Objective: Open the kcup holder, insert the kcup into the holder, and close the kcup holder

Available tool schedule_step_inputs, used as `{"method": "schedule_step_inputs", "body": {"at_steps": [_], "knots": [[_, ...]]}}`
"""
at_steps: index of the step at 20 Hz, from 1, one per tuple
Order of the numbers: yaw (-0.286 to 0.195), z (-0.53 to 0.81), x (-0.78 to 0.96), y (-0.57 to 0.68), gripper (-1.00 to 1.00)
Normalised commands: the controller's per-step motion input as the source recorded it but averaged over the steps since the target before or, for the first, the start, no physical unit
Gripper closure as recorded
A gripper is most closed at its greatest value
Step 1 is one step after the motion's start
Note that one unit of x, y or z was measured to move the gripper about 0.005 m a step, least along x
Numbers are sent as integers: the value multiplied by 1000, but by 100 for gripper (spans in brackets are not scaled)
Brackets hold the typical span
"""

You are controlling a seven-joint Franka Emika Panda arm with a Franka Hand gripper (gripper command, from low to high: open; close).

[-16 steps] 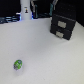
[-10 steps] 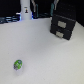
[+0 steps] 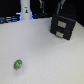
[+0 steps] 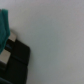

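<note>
Kcup and kcup holder only in exterior view, well apart; tool's state impossible to tell.

White table carries kcup holder, kcup, white bottle.

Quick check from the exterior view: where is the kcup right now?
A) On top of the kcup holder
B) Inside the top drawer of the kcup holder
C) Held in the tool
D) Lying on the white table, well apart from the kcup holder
D: the kcup lies on the bare white table toward the exterior view's lower left, while the kcup holder stands at the upper right, both drawer fronts looking flush.
</note>
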Motion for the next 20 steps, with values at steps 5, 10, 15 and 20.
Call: {"method": "schedule_step_inputs", "body": {"at_steps": [5,10,15,20], "knots": [[-207,-93,-329,541,-100],[-177,-107,-345,626,-100],[-149,-132,-354,690,-100],[-134,-215,-304,656,-100]]}}
